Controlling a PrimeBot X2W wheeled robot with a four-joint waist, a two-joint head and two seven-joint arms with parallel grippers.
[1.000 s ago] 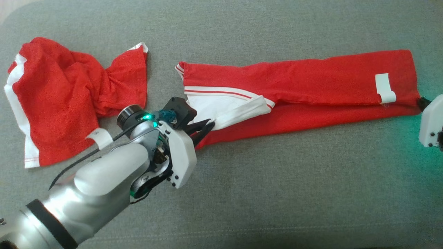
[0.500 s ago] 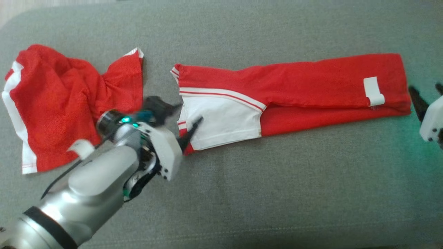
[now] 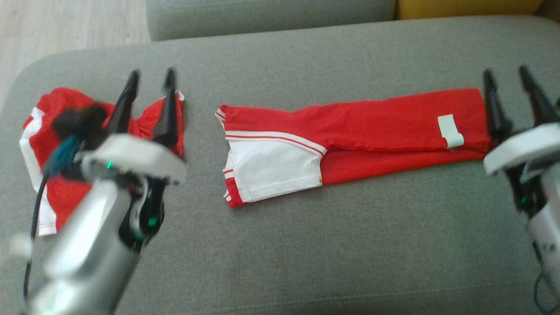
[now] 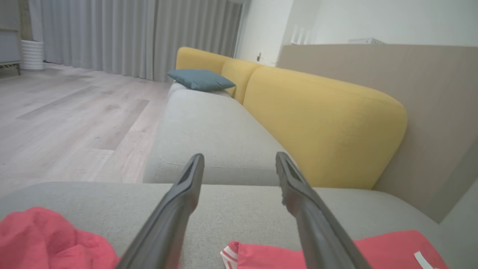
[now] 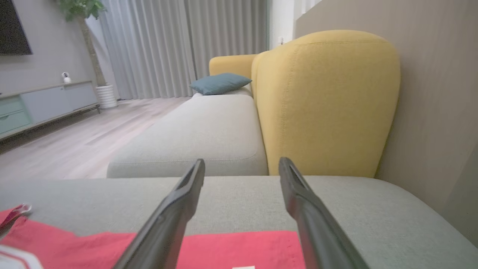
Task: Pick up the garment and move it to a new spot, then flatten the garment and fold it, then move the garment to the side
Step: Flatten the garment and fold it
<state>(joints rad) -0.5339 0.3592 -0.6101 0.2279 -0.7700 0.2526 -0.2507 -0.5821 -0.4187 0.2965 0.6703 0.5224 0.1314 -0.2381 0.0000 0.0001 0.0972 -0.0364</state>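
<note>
We see the garment (image 3: 376,120) folded into a long red strip with a white panel at its left end, lying flat on the grey sofa seat (image 3: 306,245) between our two hands. Our left hand (image 3: 152,72) hangs over a crumpled red cloth (image 3: 61,199) — fingers spread, holding nothing. Our right hand (image 3: 504,71) sits at the strip's right end — likewise spread wide and empty.

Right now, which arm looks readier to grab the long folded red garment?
Probably the right. The right gripper stands open at the folded garment's end, while the left gripper hangs open over the crumpled garment.
</note>
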